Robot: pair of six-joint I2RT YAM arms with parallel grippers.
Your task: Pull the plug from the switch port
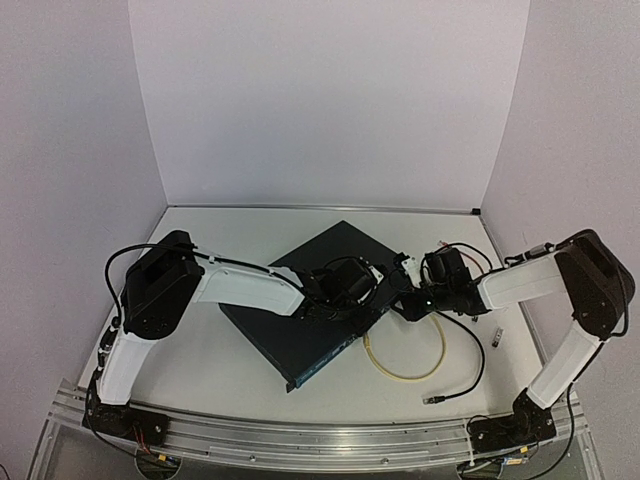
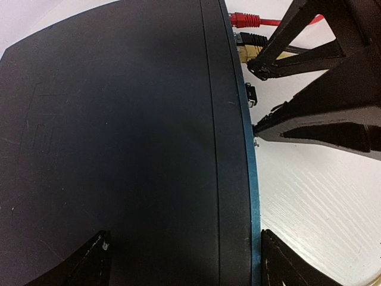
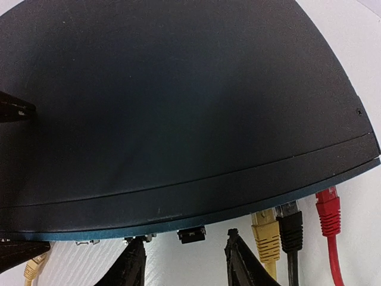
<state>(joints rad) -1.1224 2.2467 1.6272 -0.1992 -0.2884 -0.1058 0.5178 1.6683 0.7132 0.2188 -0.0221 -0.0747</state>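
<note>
The right gripper (image 3: 187, 236) was partly open, jaws either side of the small black plug (image 3: 191, 235) seated in the port face of the switch (image 1: 285, 335). Its black wedge fingers (image 3: 132, 265) sat just beside the plug with a gap each side, not touching it, tips close up to the port face. The left gripper (image 2: 184, 233) had its jaws spread wide, gripping nothing. One tip was over the switch lid, the other just past the port-side edge. Contact with the lid could not be told.

The switch lay flat mid-table, turned diagonally, port face toward the right arm. The lid was matte dark blue-black sheet metal with faint scuffs and a seam line running parallel to the port edge. The front rim was teal. Beside the small black plug three corded plugs sat in a row: yellow plug (image 3: 266, 235), black corded plug (image 3: 292, 223), red plug (image 3: 327, 208). A beige plug (image 3: 33, 268) showed low at the far end, seating unclear.

The table (image 1: 250, 235) was white with a fine grain. A yellow cable (image 1: 404, 378) looped on it in front of the port face, with a thin black lead (image 1: 482, 362) beside the loop. The yellow plug stood just beside the right gripper's outer finger. Bare tabletop lay beyond the port face toward the right arm's base.
</note>
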